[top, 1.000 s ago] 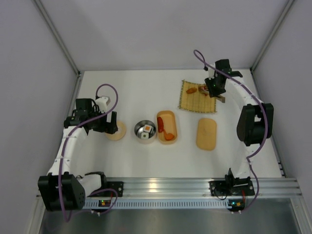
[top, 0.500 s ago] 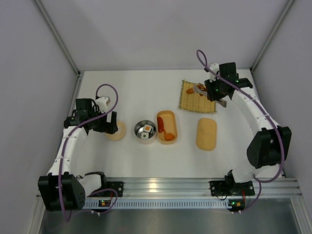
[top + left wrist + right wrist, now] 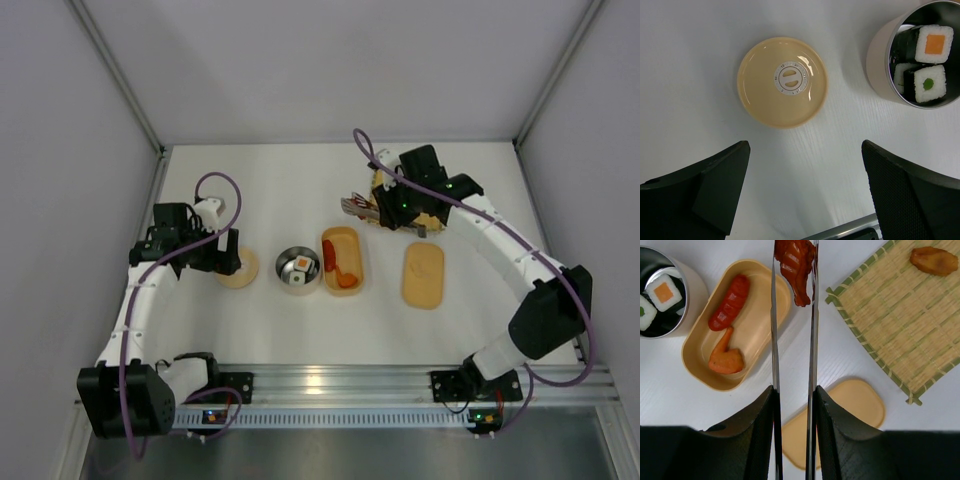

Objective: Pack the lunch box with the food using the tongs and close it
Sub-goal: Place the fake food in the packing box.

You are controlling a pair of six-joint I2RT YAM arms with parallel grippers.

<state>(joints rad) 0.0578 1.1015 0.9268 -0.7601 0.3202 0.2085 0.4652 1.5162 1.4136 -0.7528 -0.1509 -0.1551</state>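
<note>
My right gripper (image 3: 794,390) (image 3: 388,207) is shut on the tongs (image 3: 774,315), whose two metal arms run forward from between its fingers. The tong tips pinch a glazed red-brown food piece (image 3: 797,262) in the air above the table, just right of the far end of the open lunch box (image 3: 757,315) (image 3: 352,245). The box holds a red sausage (image 3: 730,302) and an orange wing-shaped piece (image 3: 726,357). Its lid (image 3: 840,415) (image 3: 423,275) lies flat to the right. My left gripper (image 3: 804,150) (image 3: 225,262) hangs open and empty above the table, near a round tan disc (image 3: 782,82).
A metal tin (image 3: 880,60) (image 3: 283,262) with sushi rolls (image 3: 932,42) stands left of the lunch box. A bamboo mat (image 3: 900,315) at the back right carries one brown food piece (image 3: 935,261). White walls close in the table on three sides.
My right arm has swung left from the bamboo mat towards the lunch box, carrying the tongs with the red-brown piece in them. The left arm has stayed still.
</note>
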